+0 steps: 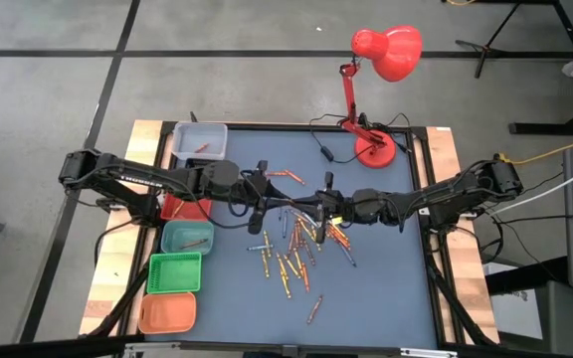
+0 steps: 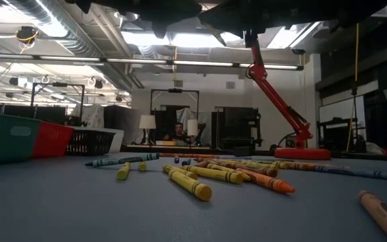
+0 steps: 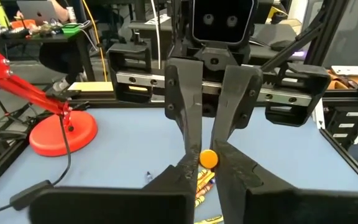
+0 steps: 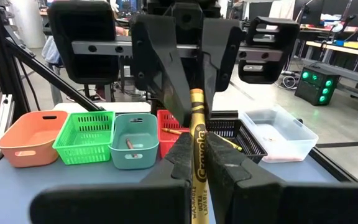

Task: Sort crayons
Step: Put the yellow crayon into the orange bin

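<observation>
Above the blue counter [image 1: 386,288], we see both dark arms meeting over a scatter of thin wax crayons [image 1: 296,261] in orange, yellow, red and darker shades. The right gripper [image 4: 196,146] has its fingers clamped on a yellow paper-wrapped crayon [image 4: 197,155], which also shows end-on as an orange-yellow disc in the left wrist view. The left gripper [image 3: 208,167] faces it, and its fingers [image 3: 185,118] stand narrow, pressed in on either side of that same crayon's end. Along the counter's left edge we count a row of small plastic bins: a clear tray [image 1: 200,139], a black basket [image 4: 238,130], a red bin [image 1: 182,209], a teal bin [image 1: 187,237] with one crayon inside, a green basket [image 1: 174,272] and an orange bin [image 1: 167,313]. A red desk lamp [image 1: 381,60] stands at the far edge.
</observation>
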Available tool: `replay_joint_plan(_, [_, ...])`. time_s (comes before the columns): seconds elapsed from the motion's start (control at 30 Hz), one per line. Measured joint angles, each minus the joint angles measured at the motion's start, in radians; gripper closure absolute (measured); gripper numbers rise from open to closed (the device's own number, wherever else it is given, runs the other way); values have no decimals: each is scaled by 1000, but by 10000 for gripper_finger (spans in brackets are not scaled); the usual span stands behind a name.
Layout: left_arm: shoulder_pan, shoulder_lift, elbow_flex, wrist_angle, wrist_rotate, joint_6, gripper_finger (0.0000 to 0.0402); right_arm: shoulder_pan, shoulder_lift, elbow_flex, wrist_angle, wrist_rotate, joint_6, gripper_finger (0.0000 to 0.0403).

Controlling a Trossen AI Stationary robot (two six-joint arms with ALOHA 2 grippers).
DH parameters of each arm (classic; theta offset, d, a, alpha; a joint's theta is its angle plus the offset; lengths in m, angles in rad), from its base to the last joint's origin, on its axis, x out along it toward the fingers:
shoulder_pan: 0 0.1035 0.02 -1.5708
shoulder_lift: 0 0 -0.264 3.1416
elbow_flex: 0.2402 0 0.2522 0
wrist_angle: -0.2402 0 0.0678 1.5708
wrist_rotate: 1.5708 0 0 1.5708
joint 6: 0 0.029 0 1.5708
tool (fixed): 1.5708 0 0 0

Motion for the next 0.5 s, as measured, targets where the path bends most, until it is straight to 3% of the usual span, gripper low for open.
replay_joint_plan(0.1, [0, 0, 0, -1, 0, 0, 394, 0, 0, 0, -1, 0, 0, 382])
replay_joint_plan(0.33, [0, 0, 0, -7, -2, -1, 391, 0, 0, 0, -18, 0, 0, 380])
replay_joint_plan(0.5, [0, -6, 0, -42, -4, -5, 390, 0, 0, 1, -38, 0, 0, 341])
